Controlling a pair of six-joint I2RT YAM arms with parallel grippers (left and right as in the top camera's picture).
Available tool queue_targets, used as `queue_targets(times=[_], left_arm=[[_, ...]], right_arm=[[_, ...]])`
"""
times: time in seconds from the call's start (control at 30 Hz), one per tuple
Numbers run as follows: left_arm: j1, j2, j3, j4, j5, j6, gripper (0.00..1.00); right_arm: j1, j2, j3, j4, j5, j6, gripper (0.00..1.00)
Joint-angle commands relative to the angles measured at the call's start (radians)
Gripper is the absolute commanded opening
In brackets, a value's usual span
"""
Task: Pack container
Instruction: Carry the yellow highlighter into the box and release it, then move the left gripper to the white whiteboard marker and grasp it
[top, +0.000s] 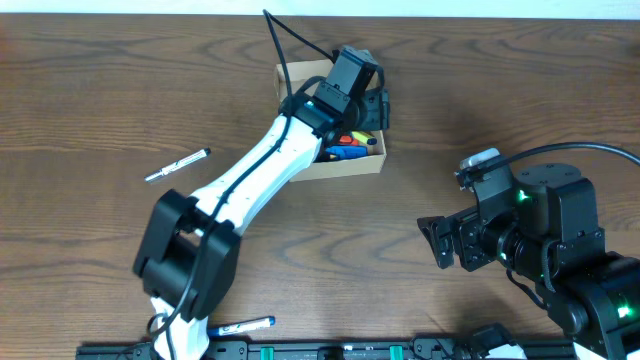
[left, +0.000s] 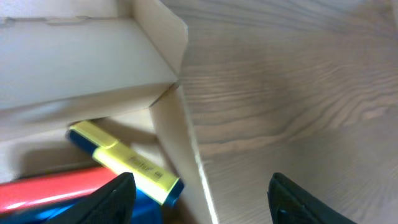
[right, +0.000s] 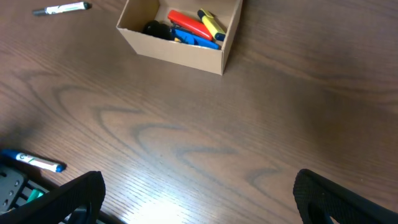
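Jaws on the left arm (top: 260, 165) stand wide apart and grip nothing. In the left wrist view 1 dark fingertip (left: 115, 199) hangs over the inside of the container (left: 171, 134) and the other (left: 298, 199) over the bare counter (left: 298, 93) outside it, with the box's side wall running between the 2. Just under the inner fingertip lie a yellow highlighter (left: 124, 163), a red marker (left: 50, 190) and a blue marker (left: 146, 206), packed side by side against that wall.

From overhead the tan container (top: 355, 163) sits open on the far middle of the counter, with the left arm stretched diagonally across it so that much of its inside is covered. The right wrist view shows only its near part. The red, yellow and blue markers lie in its right half, and a black item (right: 155, 28), too small to identify, is in its left half.

Right jaws are also spread wide and empty. Their 2 fingertips (right: 74, 196) show at the lower corners of the right wrist view, above bare wood and well apart from the container. Overhead, the right arm (top: 540, 240) is at the near right of the counter, with these jaws turned toward the middle.

2 pens lie loose on the counter. A white pen (top: 178, 165) is left of the container, well apart from it, and a blue-capped pen (top: 245, 325) is at the near edge beside the left arm's base.
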Motion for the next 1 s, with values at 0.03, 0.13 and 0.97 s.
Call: queue_targets(times=[0.03, 0.13, 0.97], left_arm=[[0.020, -0.161, 0.014, -0.079, -0.195, 0.120, 0.70], [0.071, -0.230, 0.014, -0.158, -0.273, 0.232, 0.70], [0.711, -0.180, 0.012, -0.562, -0.135, 1.044, 0.72]], right_arm=[[-0.006, -0.003, -0.003, -0.001, -0.003, -0.015, 0.99], [-0.006, -0.003, -0.003, -0.001, -0.003, -0.015, 0.99], [-0.006, -0.003, -0.003, -0.001, -0.003, -0.015, 0.99]])
